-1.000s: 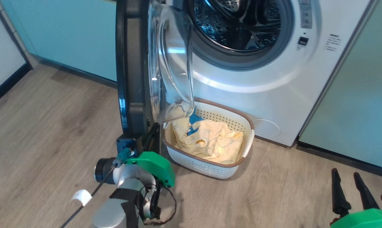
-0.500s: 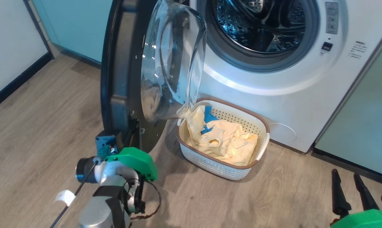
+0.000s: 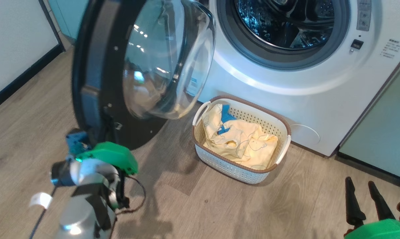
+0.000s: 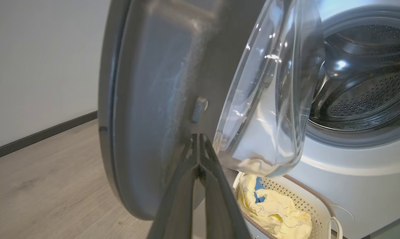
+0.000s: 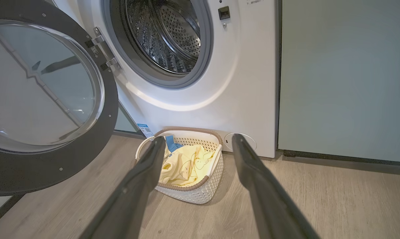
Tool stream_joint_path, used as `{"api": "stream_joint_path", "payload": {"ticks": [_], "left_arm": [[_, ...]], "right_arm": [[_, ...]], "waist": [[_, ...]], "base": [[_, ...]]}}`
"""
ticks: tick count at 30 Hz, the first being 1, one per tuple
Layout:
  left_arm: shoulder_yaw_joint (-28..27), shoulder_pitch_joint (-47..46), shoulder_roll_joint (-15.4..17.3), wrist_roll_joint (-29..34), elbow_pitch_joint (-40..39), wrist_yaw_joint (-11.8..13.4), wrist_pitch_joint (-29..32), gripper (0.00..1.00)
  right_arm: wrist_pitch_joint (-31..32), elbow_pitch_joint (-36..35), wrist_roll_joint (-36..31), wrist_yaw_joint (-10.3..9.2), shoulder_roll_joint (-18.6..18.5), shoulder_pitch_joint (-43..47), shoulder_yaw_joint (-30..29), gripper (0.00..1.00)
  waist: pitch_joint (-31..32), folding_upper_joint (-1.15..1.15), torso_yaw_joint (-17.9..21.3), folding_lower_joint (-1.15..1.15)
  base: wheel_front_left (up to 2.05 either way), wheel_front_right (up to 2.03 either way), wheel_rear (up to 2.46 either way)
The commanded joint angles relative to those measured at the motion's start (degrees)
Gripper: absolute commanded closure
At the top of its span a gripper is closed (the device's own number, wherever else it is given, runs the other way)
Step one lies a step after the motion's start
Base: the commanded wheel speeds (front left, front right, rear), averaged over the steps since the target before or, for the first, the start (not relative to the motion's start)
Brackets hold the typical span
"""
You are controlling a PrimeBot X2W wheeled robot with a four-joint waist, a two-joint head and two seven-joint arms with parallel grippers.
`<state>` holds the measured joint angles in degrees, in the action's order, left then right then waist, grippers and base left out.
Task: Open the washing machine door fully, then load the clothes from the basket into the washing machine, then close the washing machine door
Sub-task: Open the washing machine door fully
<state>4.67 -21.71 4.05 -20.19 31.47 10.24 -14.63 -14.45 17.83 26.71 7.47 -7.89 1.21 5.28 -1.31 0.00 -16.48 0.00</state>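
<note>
Clothes [image 3: 249, 146] are seen in the basket [image 3: 284, 123], while the left gripper [image 4: 197, 137] is closed on nothing at the inner face of the door [image 3: 97, 83] and the right gripper [image 3: 359, 182] is spread wide, empty.

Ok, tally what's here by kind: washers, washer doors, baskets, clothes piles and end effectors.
Washer: 1
Door: 1
Basket: 1
Clothes pile: 1
End effectors: 2, left end effector and right end effector
Total: 6

The left gripper [image 4: 197, 141], its fingers pressed together, is seen against the inner face of the washing machine door [image 4: 147, 116], with the clothes [image 4: 276, 215] lying in the basket [image 4: 296, 199] below.
</note>
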Motion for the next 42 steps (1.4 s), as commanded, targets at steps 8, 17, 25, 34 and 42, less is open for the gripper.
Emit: {"api": "stream_joint_path", "payload": {"ticks": [8, 17, 25, 34, 42], "left_arm": [[-6.62, -6.76, 4.32, 1.3, 2.78, -0.64, -0.37, 1.0], [-10.23, -9.33, 5.69, 1.4, 6.92, -0.65, -0.37, 1.0], [-14.57, -11.1, 6.9, 1.25, 8.5, -0.93, -0.37, 1.0], [-18.35, -13.65, 8.58, 2.2, 10.05, -1.65, -0.37, 1.0], [-20.77, -14.71, 8.86, 3.24, 11.13, -2.67, -0.37, 1.0]], "right_arm": [[-0.55, -1.9, 0.44, 0.02, -1.77, -2.75, 1.82, 0.0], [-0.55, -1.98, 0.48, 0.02, -2.65, -3.25, 2.29, 0.0], [-0.55, -2.35, 0.45, 0.02, -3.44, -4.16, 2.4, 0.0], [-0.55, -2.48, 0.32, 0.02, -3.38, -5.74, 2.55, 0.0], [-0.55, -2.07, 0.49, 0.02, -2.84, -6.69, 2.88, 0.0]], "waist": [[-1.74, 0.0, 0.77, 0.0], [-3.1, 0.0, 1.58, 0.0], [-5.24, 0.0, 2.06, 0.0], [-7.77, 0.0, 2.73, 0.0], [-7.99, 0.0, 3.53, 0.0]], "base": [[0.0, 0.0, 0.0], [0.0, 0.0, 0.0], [0.0, 0.0, 0.0], [0.0, 0.0, 0.0], [0.0, 0.0, 0.0]]}}
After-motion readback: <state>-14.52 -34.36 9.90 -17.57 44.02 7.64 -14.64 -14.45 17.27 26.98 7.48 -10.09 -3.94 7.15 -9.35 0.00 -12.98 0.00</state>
